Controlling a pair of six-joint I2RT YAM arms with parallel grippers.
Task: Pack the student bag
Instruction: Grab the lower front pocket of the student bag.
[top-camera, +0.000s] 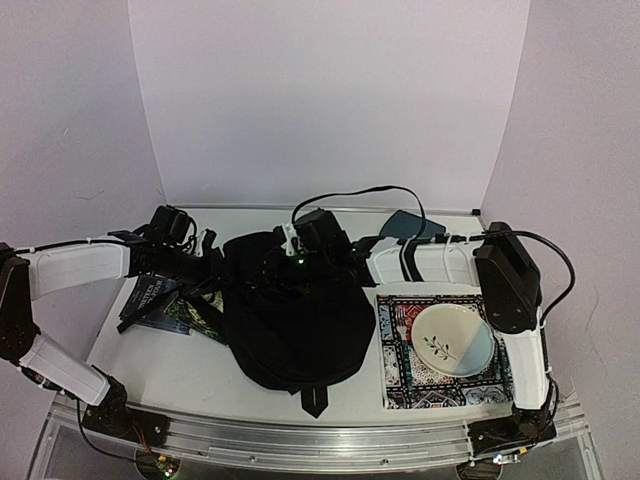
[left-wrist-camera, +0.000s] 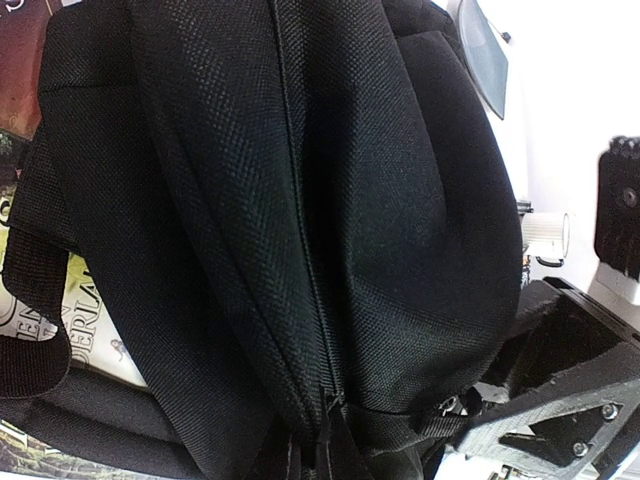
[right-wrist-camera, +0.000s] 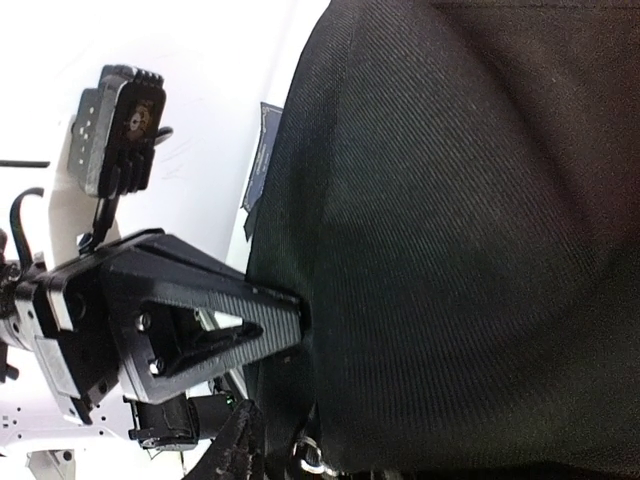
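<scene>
The student bag (top-camera: 295, 320), a big soft black backpack, lies in the middle of the table. It fills the left wrist view (left-wrist-camera: 230, 200), with its zip shut down to the bottom of the frame. My left gripper (top-camera: 222, 265) is at the bag's far left top and looks shut on its fabric (left-wrist-camera: 325, 445). One of its fingers (right-wrist-camera: 215, 325) presses into the bag in the right wrist view. My right gripper (top-camera: 290, 262) is at the bag's far top edge. It seems shut on the zip's pull strap (left-wrist-camera: 450, 410); its jaws (right-wrist-camera: 285, 460) are mostly hidden.
Books (top-camera: 160, 300) lie partly under the bag's left side. A plate (top-camera: 455, 340) sits on a patterned placemat (top-camera: 400, 375) at the right. A dark teal item (top-camera: 410, 225) lies at the back by the wall.
</scene>
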